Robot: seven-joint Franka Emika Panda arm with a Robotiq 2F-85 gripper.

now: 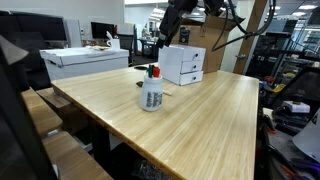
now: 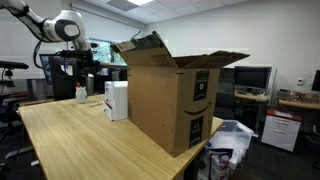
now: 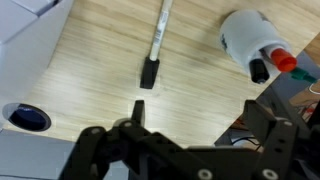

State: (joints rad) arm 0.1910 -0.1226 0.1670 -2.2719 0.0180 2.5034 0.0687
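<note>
My gripper point(image 3: 200, 114) hangs open above the wooden table point(image 3: 190, 70), with nothing between its black fingers point(image 3: 137, 110). Below it, a white brush with a black tip point(image 3: 156, 48) lies flat on the wood. To its right stands a white cup point(image 3: 244, 36) holding a red and a black marker. In both exterior views the gripper point(image 1: 165, 36) point(image 2: 85, 66) is raised over the table near the cup point(image 1: 151, 93) point(image 2: 81, 92) and a white drawer box point(image 1: 182, 63).
The white drawer box point(image 2: 116, 99) sits by a large open cardboard box point(image 2: 170, 95). Another white box point(image 1: 85, 62) stands at the table's far corner. The drawer box, beside a black-rimmed hole point(image 3: 28, 118) in the table, lies at the wrist view's left. Office desks and monitors surround the table.
</note>
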